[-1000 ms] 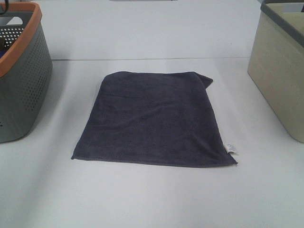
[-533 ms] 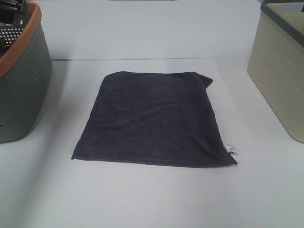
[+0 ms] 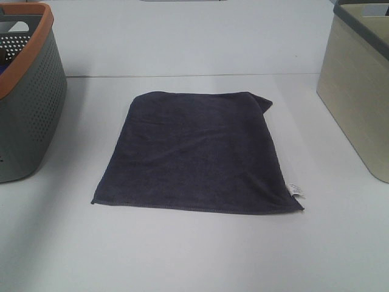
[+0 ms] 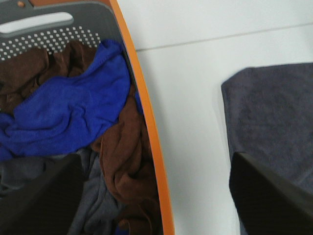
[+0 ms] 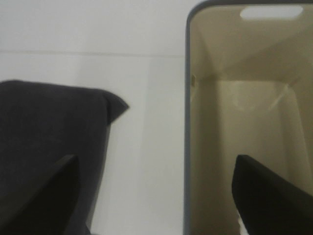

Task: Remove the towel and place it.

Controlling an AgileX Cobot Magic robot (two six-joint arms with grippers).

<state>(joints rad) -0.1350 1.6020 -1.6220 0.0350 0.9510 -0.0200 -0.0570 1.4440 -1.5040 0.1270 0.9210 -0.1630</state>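
Observation:
The towel (image 3: 194, 149) lies flat and roughly rectangular on the white table, dark charcoal, with a small white tag (image 3: 294, 190) at its near right corner. No arm shows in the exterior high view. In the left wrist view my left gripper (image 4: 156, 205) hangs open above the orange rim of a grey basket (image 4: 146, 122), with the towel's edge (image 4: 274, 112) off to one side. My right gripper (image 5: 156, 200) is open too, with nothing between its fingers, above the gap between the towel's folded corner (image 5: 49, 132) and a beige bin (image 5: 205, 147).
The grey perforated basket (image 3: 36, 48) at the table's left holds blue (image 4: 68, 112), brown (image 4: 122, 156) and grey cloths. The beige bin (image 3: 358, 97) stands at the right and its inside looks bare. White table surrounds the towel.
Half a second ago a dark part of the left arm showed over the basket's far corner; it has since left the exterior view. The towel has not moved.

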